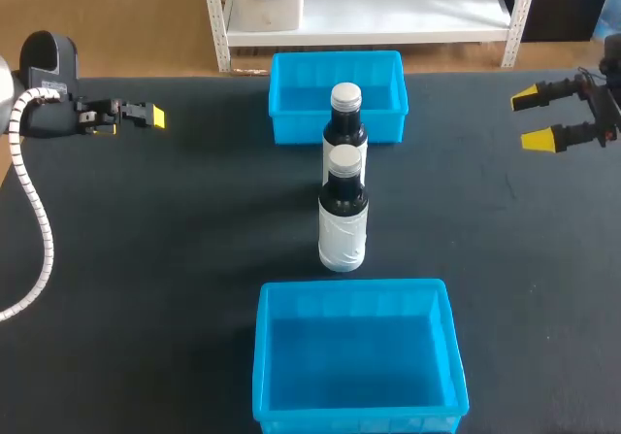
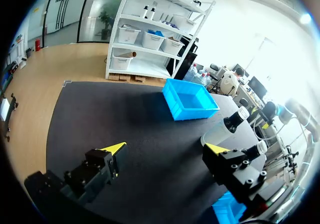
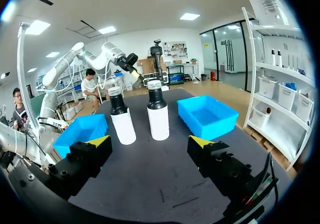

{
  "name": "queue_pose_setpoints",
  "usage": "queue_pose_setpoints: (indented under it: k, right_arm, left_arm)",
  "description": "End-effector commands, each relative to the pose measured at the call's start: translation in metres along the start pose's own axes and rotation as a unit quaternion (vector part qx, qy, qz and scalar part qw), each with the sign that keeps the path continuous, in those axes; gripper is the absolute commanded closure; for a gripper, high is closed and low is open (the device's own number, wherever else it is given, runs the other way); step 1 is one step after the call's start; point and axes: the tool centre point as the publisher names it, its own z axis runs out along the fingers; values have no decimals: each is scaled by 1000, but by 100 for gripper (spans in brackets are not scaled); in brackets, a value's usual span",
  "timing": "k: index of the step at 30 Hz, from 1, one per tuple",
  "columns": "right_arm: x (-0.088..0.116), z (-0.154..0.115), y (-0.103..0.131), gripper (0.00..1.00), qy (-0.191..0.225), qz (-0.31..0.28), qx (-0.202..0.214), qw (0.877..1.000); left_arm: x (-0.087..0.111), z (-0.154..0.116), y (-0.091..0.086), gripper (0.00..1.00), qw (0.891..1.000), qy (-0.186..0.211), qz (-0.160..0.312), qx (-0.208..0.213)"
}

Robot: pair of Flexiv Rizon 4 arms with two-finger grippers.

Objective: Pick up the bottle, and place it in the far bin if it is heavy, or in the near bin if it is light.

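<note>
Two dark bottles with white labels and caps stand in a line mid-table. The far bottle (image 1: 345, 121) (image 2: 224, 128) (image 3: 158, 115) is just in front of the far blue bin (image 1: 291, 95) (image 2: 189, 100) (image 3: 207, 116). The near bottle (image 1: 343, 213) (image 2: 258, 148) (image 3: 122, 121) stands between it and the near blue bin (image 1: 355, 356) (image 2: 226, 209) (image 3: 80, 131). My left gripper (image 1: 153, 116) (image 2: 165, 148) hangs open far to the left of them. At the far right edge, my right gripper (image 1: 540, 117) (image 3: 149, 141) is open and points at the bottles. Neither holds anything.
Both bins look empty. The dark table mat (image 1: 175, 240) is bare to the left and right of the bottles. My left arm's white cable (image 1: 37, 211) hangs over the mat's left edge.
</note>
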Motion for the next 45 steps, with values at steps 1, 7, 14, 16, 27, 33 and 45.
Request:
queue_pose_setpoints:
  k: [1,7,14,16,27,33,45]
  right_arm:
    - [0,0,1,0,0,0,2,1000]
    - [0,2,2,0,3,-12,11,1000]
    - [5,10,4,0,-4,-73,47,996]
    - [5,13,6,0,-11,-86,55,995]
    - [4,28,11,0,-26,-131,62,989]
    - [-1,43,16,0,-34,-138,40,989]
    - [-11,78,27,0,-57,-137,13,989]
  left_arm:
    - [0,0,0,0,1000,0,0,0]
    - [0,0,0,0,1000,0,0,0]
    - [0,0,0,0,1000,0,0,0]
    - [0,0,0,0,1000,0,0,0]
    - [0,0,0,0,1000,0,0,0]
    - [0,0,0,0,1000,0,0,0]
    - [0,0,0,0,1000,0,0,0]
